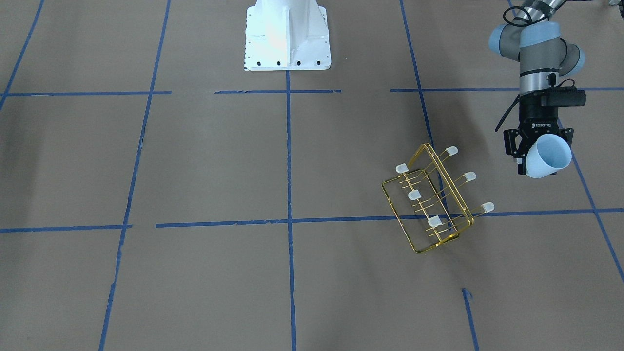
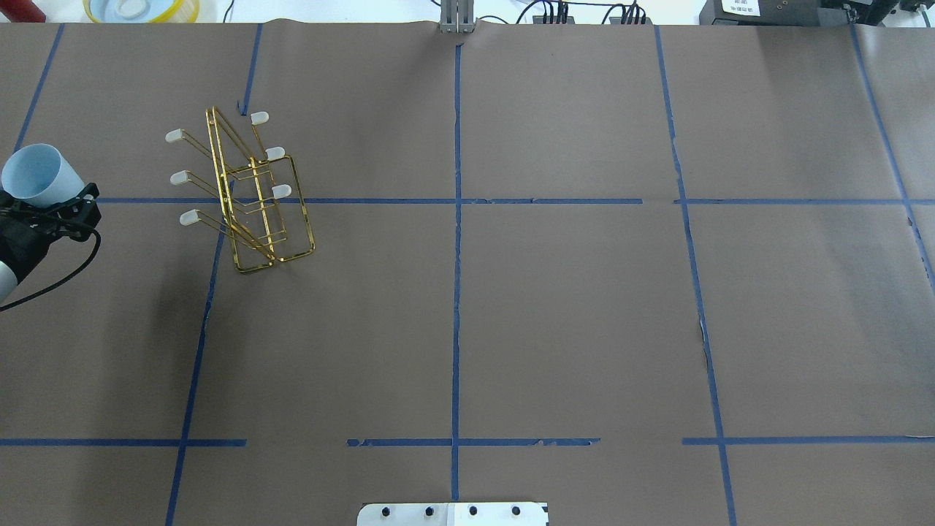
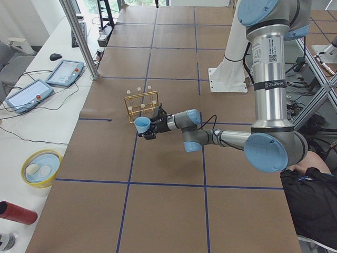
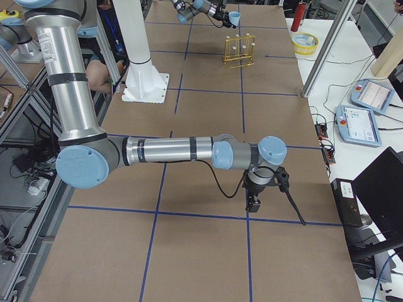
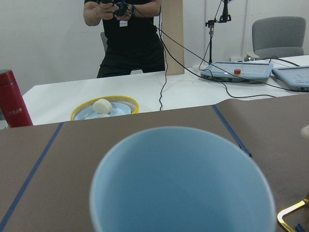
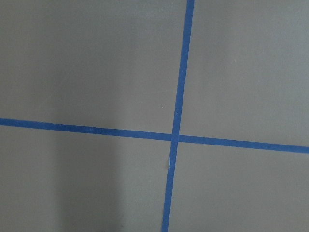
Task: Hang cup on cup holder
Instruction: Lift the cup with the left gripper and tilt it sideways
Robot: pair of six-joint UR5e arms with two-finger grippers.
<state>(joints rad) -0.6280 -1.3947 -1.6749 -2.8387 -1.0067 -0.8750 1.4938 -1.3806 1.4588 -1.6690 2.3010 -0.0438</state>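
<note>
The pale blue cup [image 1: 548, 156] is held in my left gripper [image 1: 536, 155], which is shut on its base. The cup lies tilted, mouth mostly up, above the table. It fills the left wrist view [image 5: 181, 183] and shows in the overhead view [image 2: 40, 175]. The gold wire cup holder [image 1: 414, 195] stands on the table with empty white-capped prongs, apart from the cup and towards the table's middle [image 2: 281, 191]. My right gripper [image 4: 254, 202] hangs low over the table far from both. It is open.
A yellow bowl [image 3: 41, 167] and a red cylinder [image 3: 16, 212] sit on the white side table beyond the left end. A person [image 5: 125, 34] stands there. The white robot base [image 1: 287, 34] is at the table's back edge.
</note>
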